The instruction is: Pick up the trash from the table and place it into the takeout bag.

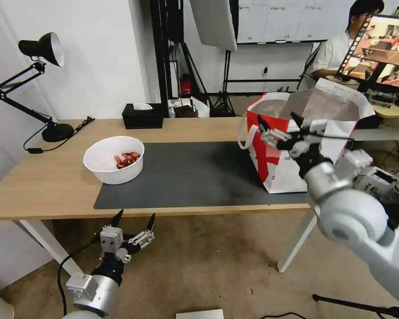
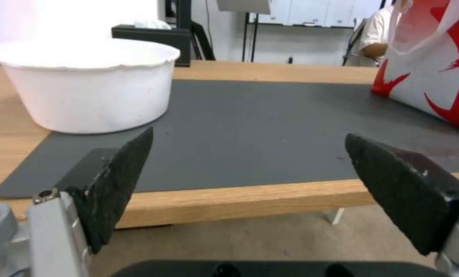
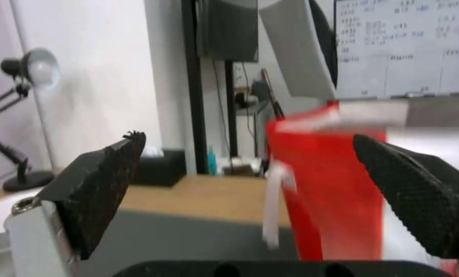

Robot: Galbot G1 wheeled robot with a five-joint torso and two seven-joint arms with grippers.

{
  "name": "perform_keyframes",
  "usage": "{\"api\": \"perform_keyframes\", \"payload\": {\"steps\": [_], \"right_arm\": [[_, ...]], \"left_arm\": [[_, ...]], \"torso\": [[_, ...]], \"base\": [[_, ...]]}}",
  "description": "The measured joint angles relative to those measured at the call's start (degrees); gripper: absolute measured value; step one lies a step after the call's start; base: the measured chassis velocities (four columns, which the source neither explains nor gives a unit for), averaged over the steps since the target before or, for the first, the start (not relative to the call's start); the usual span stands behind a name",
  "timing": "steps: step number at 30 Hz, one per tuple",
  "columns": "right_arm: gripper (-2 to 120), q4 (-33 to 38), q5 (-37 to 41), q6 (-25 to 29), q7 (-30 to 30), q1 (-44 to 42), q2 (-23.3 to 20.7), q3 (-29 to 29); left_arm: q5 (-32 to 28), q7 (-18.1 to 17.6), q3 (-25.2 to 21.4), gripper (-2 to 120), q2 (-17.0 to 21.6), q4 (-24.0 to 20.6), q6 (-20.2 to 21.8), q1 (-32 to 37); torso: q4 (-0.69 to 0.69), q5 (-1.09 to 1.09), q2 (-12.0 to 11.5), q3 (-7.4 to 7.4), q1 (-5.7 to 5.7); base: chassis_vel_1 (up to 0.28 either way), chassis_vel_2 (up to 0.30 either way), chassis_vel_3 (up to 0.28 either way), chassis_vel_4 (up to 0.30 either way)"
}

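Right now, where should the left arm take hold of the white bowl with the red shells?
Probably the near rim of the white bowl, from above, one finger inside the wall and one outside. It stands upright and open-topped, too wide to span, with its shells heaped toward the right side. The open left end effector is held in front of the table edge.

A black desk lamp [image 1: 46, 84] with a jointed arm is set at the far left corner, its round base resting on the wood and its cord trailing beside it. A black tissue box [image 1: 142, 116] is placed along the far edge, with white tissue showing at its top. Behind, a dark stand [image 1: 166, 53] and a tripod [image 1: 226, 84] are seen against the white wall, and a whiteboard [image 1: 279, 20] is mounted farther back. At the far right, a screen [image 1: 383, 51] is raised, showing what may be camera feeds.
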Motion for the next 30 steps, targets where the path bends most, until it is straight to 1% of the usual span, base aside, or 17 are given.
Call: {"api": "perform_keyframes", "payload": {"steps": [2, 3, 6, 7, 9, 10, 11, 14, 15, 18, 30], "right_arm": [[100, 0.8, -3.1, 1.2, -1.9, -7.8, 1.7, 3.7], [100, 0.8, -3.1, 1.2, -1.9, -7.8, 1.7, 3.7], [100, 1.5, -7.6, 2.8, -4.2, -17.5, 5.4, 7.8], [100, 1.5, -7.6, 2.8, -4.2, -17.5, 5.4, 7.8], [100, 1.7, -12.3, 4.5, -5.6, -24.9, 8.8, 9.1], [100, 1.5, -14.1, 5.1, -6.1, -27.1, 10.1, 9.1], [100, 1.5, -14.1, 5.1, -6.1, -27.1, 10.1, 9.1], [100, 0.0, -19.5, 7.7, -7.1, -31.7, 13.3, 7.6], [100, 0.0, -19.5, 7.7, -7.1, -31.7, 13.3, 7.6], [100, -2.4, -23.8, 9.3, -7.4, -33.1, 15.5, 5.0], [100, -8.4, -26.9, 9.6, -6.1, -30.7, 16.0, 1.7]], "left_arm": [[0.2, 0.0, 0.1, 100, 0.0, 0.0, 0.0, 0.0], [0.2, 0.0, 0.1, 100, 0.0, 0.0, 0.0, 0.0], [0.5, 0.1, 0.3, 100, 0.1, 0.0, -0.1, 0.0], [0.5, 0.1, 0.3, 100, 0.1, 0.0, -0.1, 0.0], [0.8, 0.1, 0.6, 100, 0.2, 0.2, -0.1, 0.0], [0.9, 0.1, 0.7, 100, 0.2, 0.3, -0.1, 0.0], [0.9, 0.1, 0.7, 100, 0.2, 0.3, -0.1, 0.0], [1.0, 0.2, 1.1, 100, 0.1, 0.5, -0.2, 0.0], [1.0, 0.2, 1.1, 100, 0.1, 0.5, -0.2, 0.0], [1.2, 0.2, 1.4, 100, 0.0, 0.6, -0.2, -0.1], [1.2, 0.4, 1.6, 100, 0.2, 1.1, -0.2, -0.1]], "torso": [[-0.02, 0.01, 0.0, 0.00, 0.00], [-0.02, 0.01, 0.0, 0.00, 0.00], [0.00, 0.01, 0.0, 0.00, 0.00], [0.00, 0.01, 0.0, 0.00, 0.00], [-0.01, 0.00, 0.0, 0.00, 0.00], [-0.02, 0.01, 0.0, -0.01, 0.00], [-0.02, 0.01, 0.0, -0.01, 0.00], [-0.01, 0.00, 0.0, 0.00, 0.00], [-0.01, 0.00, 0.0, 0.00, 0.00], [-0.01, 0.00, 0.0, 0.00, 0.00], [0.00, 0.01, 0.0, 0.00, 0.00]], "base": [[0.000, 0.000, 0.000, 0.000], [0.000, 0.000, 0.000, 0.000], [0.000, 0.000, 0.000, 0.000], [0.000, 0.000, 0.000, 0.000], [0.000, 0.000, 0.000, 0.000], [0.000, 0.000, 0.000, 0.000], [0.000, 0.000, 0.000, 0.000], [0.000, 0.000, 0.000, 0.000], [0.000, 0.000, 0.000, 0.000], [0.000, 0.000, 0.000, 0.000], [0.000, 0.000, 0.000, 0.000]]}}
